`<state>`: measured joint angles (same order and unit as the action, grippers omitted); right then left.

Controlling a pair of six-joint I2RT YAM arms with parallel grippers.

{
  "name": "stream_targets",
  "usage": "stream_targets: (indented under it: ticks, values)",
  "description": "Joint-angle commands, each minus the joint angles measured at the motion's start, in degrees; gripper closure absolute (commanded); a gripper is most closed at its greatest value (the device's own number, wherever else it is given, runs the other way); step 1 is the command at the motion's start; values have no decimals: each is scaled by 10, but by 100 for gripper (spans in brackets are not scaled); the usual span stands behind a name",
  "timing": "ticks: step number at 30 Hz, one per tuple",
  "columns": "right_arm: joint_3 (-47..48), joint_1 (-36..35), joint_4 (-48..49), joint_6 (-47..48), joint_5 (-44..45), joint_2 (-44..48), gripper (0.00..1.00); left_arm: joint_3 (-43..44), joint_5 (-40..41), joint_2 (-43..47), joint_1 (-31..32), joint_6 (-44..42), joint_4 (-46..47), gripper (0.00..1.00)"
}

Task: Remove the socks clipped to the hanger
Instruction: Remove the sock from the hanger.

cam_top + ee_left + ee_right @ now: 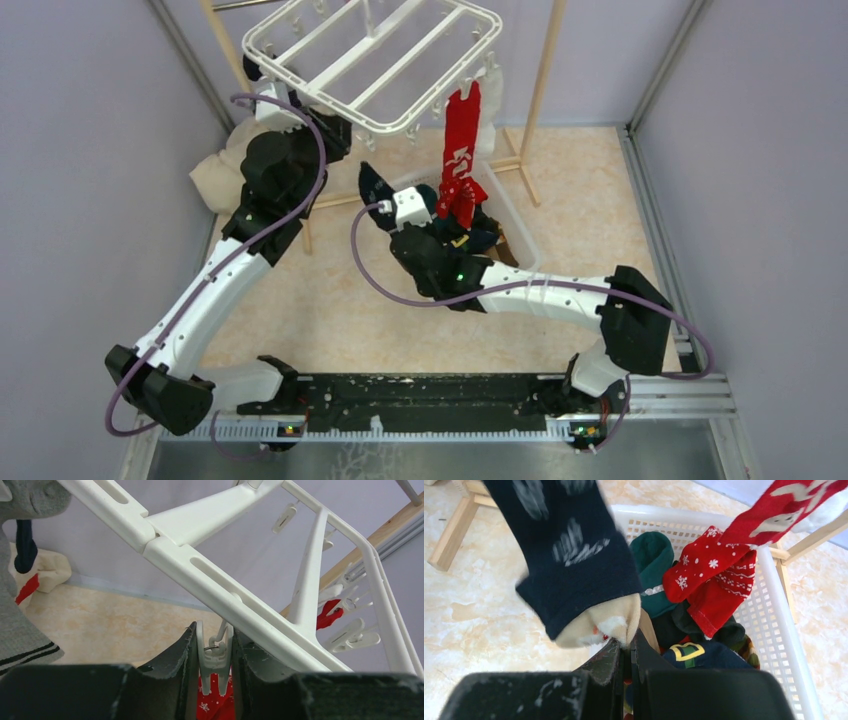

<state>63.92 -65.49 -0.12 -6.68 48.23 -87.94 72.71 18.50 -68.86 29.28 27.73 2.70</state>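
Note:
The white hanger point(320, 92) hangs at the back, with its crossbars point(215, 580) filling the left wrist view. My left gripper point(214, 632) is up under it point(335, 132), shut on a white clip point(215, 655). Red snowflake fabric point(215, 702) shows just below that clip. A grey striped sock point(20, 630) hangs at the left. A long red sock point(463, 150) hangs from the hanger's near right corner, its lower end above the basket. My right gripper point(630, 642) is shut on the cream toe of a navy sock point(569, 555), at the basket's left rim point(385, 205).
A white slatted basket point(774, 605) under the hanger point(520, 225) holds several socks, green, navy and red. Wooden poles point(545, 70) stand behind it, and a wooden foot point(449, 540) lies on the floor. A cream cloth point(215, 180) sits at the left wall.

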Motion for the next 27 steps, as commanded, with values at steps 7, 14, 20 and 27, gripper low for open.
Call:
stream_targets:
  ticks: [7, 14, 20, 27]
  values:
    - [-16, -6, 2, -20, 0, 47, 100, 6, -18, 5, 3, -16, 13, 78]
    - [-12, 4, -76, -23, 4, 149, 100, -3, -24, 18, 3, -21, -13, 68]
    - [16, 63, -163, -43, -46, 212, 100, -6, -32, 29, 3, -24, -58, 49]
    - [24, 167, -211, -72, -179, 214, 100, -13, -69, 38, 3, -21, -120, 21]
